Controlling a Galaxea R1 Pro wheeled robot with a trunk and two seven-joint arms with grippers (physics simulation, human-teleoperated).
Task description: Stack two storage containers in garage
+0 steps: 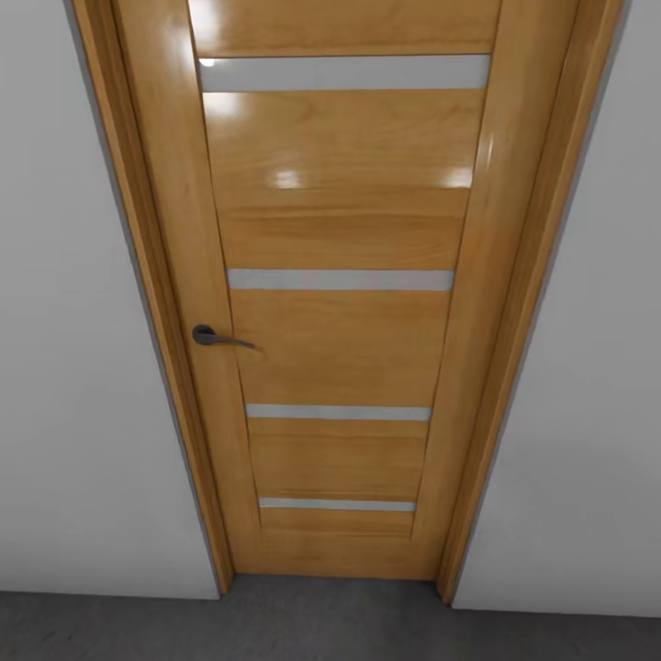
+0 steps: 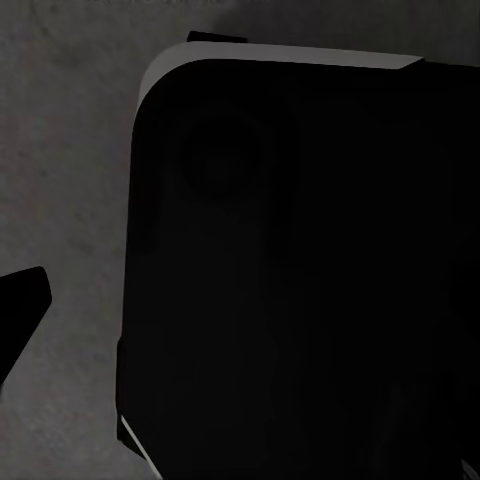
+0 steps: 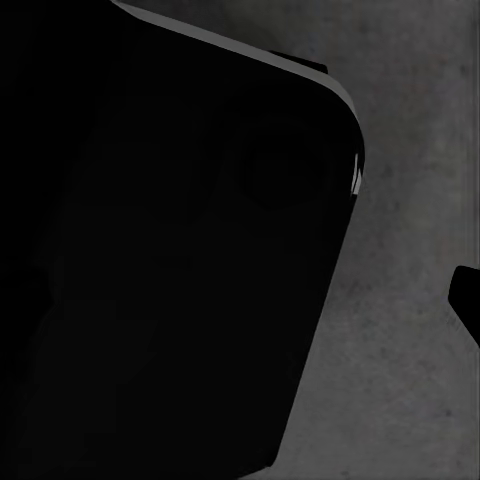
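The two storage containers are out of view. I face a closed wooden door (image 1: 340, 321) in a pale grey wall (image 1: 73, 367), with the dark grey concrete-like floor (image 1: 321, 629) of the garage running along its foot. In the left wrist view one black fingertip (image 2: 22, 305) hangs over that floor (image 2: 60, 150), beside a large black rounded robot body (image 2: 300, 270). The right wrist view likewise has a black fingertip (image 3: 466, 300) over the floor (image 3: 410, 330), beside the same black bulk (image 3: 160, 250). Nothing shows between the fingers.
The door has a dark lever handle (image 1: 216, 337) on its left side and several pale horizontal glass strips (image 1: 340, 280). Its wooden frame (image 1: 514, 367) stands between pale grey wall sections (image 1: 588, 413). A narrow band of floor lies between me and the door.
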